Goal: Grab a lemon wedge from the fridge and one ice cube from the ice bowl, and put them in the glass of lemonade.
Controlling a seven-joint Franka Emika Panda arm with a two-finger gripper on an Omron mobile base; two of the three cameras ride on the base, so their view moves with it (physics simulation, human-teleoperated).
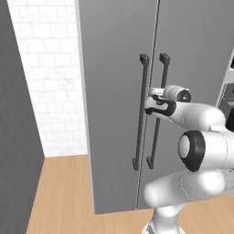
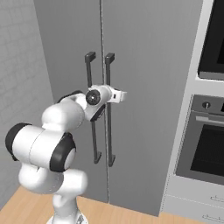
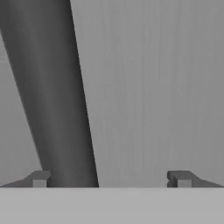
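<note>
The fridge [image 1: 119, 68] stood shut, its two matte grey doors meeting at a thin vertical seam. Two long dark bar handles [image 1: 142, 112] ran down either side of that seam, each bent back to its door at top and bottom.

One gripper [image 3: 109, 179] was at the handles, about halfway up them. In the hand view its two small dark fingertips [image 3: 40, 178] stood well apart, so the hand was open and held nothing. One dark bar [image 3: 52, 96] slanted up just inside one fingertip; whether it touched could not be told. In the left base view the robot's own wrist covered the fingers.

To the right were two black-glass ovens [image 2: 212, 148], both cut off by the frame. A white brick wall [image 1: 50, 82] and a pale wood floor [image 1: 59, 192] lay to the left.
</note>
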